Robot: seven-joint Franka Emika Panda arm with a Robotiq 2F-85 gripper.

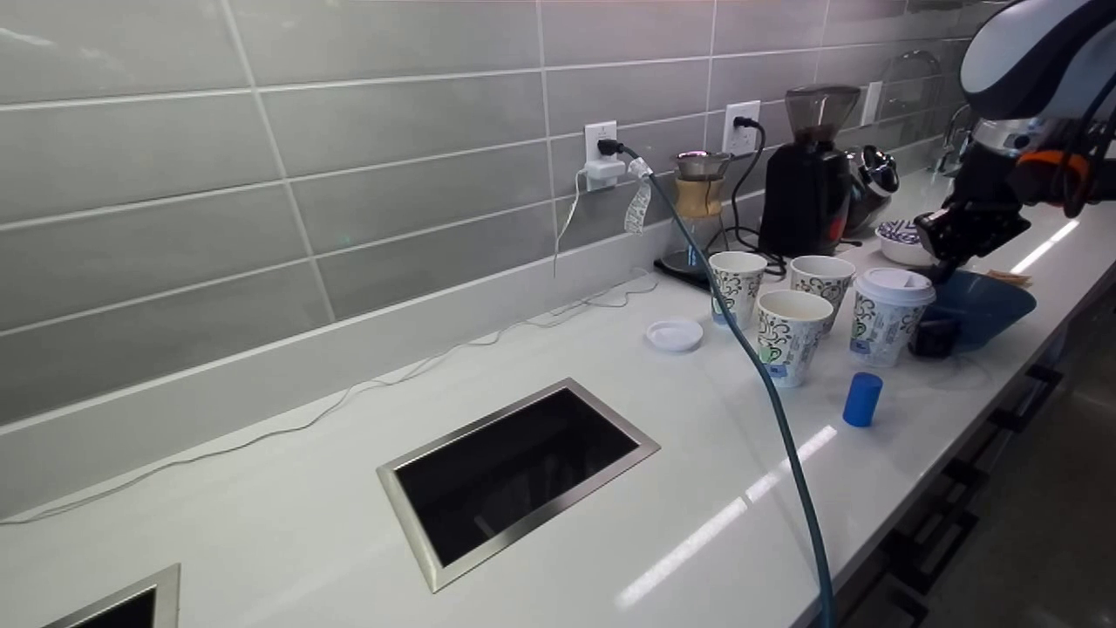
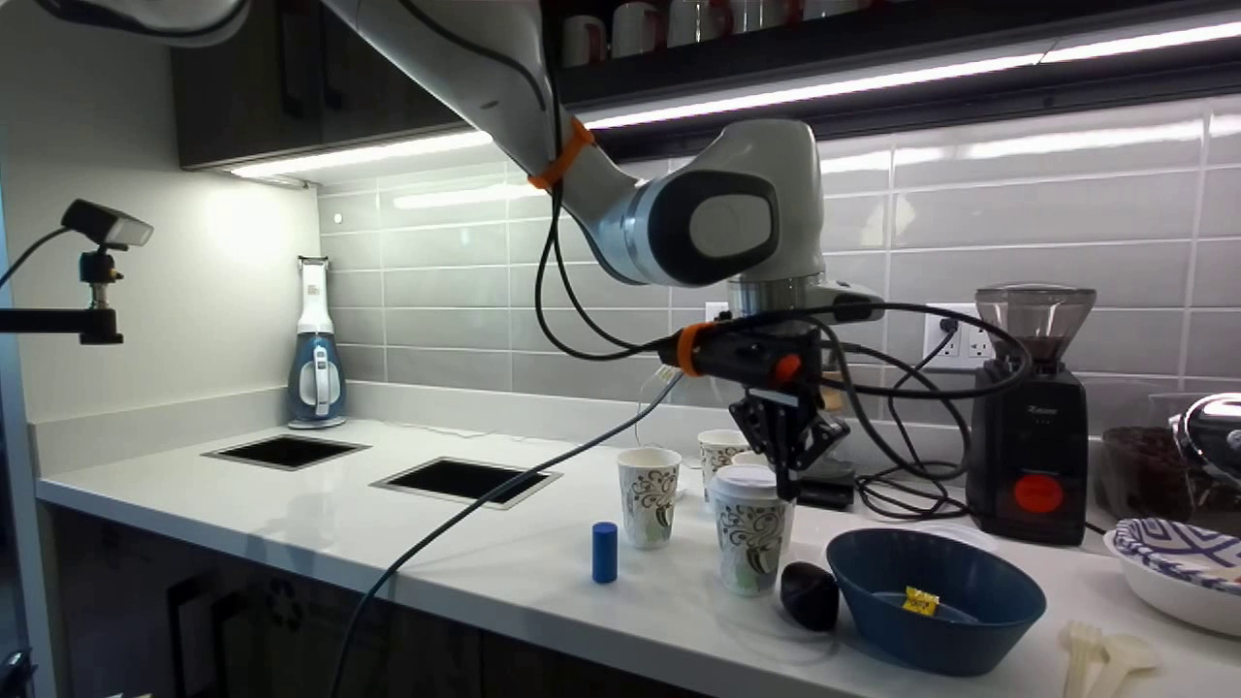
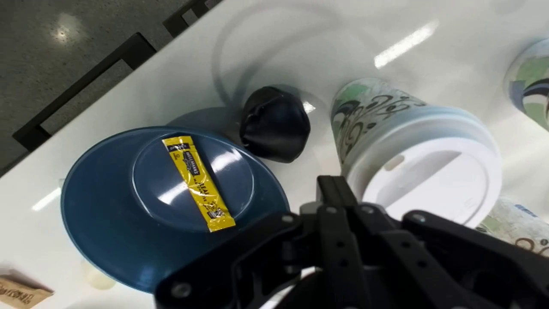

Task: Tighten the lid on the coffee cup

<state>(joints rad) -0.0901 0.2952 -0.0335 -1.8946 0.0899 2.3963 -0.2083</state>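
Where coffee cup [image 2: 749, 543] stands lidded | black object [image 2: 810, 595] beside | bowl [image 2: 926, 642] near

On the glossy white countertop [image 1: 697, 488] we see the lidded coffee cup [image 2: 749, 543], three open paper cups [image 1: 785, 349], a blue cylinder [image 1: 862, 399], blue bowl [image 2: 902, 635], rounded black object [image 2: 810, 596], coffee grinder [image 2: 1030, 436], white disc [image 1: 674, 334], pale fork [image 2: 1078, 659] and spoon [image 2: 1120, 664].

In the wrist view, the hand [image 3: 336, 189] hides a bit of the white lid [image 3: 446, 176], and nobody can tell if they touch. The right side cuts off a swirly cup [image 3: 532, 83]. In an exterior view, a blue-green cord [image 1: 793, 455] covers a strip of a paper cup [image 1: 743, 283]. In an exterior view, the top cuts off some mugs [image 2: 693, 21], and the writing on a yellow packet [image 2: 921, 601] is too tiny to read.
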